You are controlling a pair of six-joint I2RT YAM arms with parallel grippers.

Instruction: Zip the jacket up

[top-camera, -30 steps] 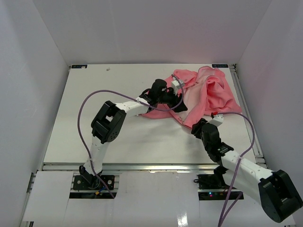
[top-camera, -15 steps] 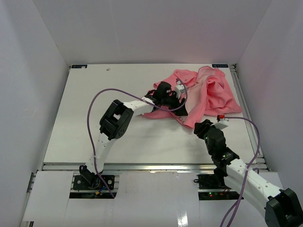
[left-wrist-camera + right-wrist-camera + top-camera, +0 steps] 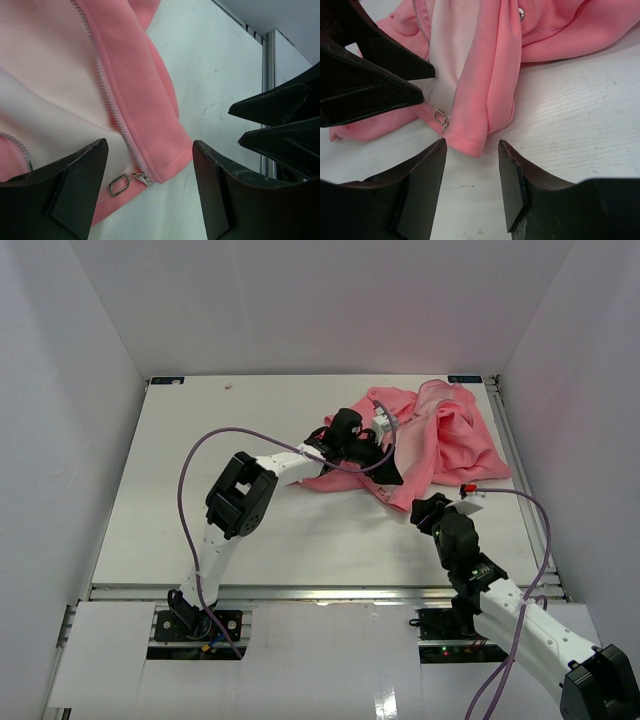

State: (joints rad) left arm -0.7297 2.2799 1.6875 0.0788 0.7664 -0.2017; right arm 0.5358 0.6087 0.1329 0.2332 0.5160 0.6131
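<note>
Nearest the bases, the right gripper [image 3: 428, 508] sits low over the tabletop [image 3: 200, 460], just short of the near corner of the jacket [image 3: 440, 435]. Its jaws stand moderately apart and hold nothing (its own camera shows the pink hem tip right ahead of the fingertips, with bare tabletop between them). At that corner the zipper pull [image 3: 439, 116], a small metal loop, lies flat at the bottom end of the zipper teeth [image 3: 461, 75], beside the paler lining. Just beyond, the left gripper [image 3: 385, 472] reaches in from the left over the same corner. Its jaws are spread wide, one on either side of the hem, and grip nothing. The pull sits low between them in the left wrist view, and the right gripper's dark fingers face it from across the corner. Farther back, the rest of the jacket lies rumpled and unzipped on the far right of the tabletop, close to the right edge.
</note>
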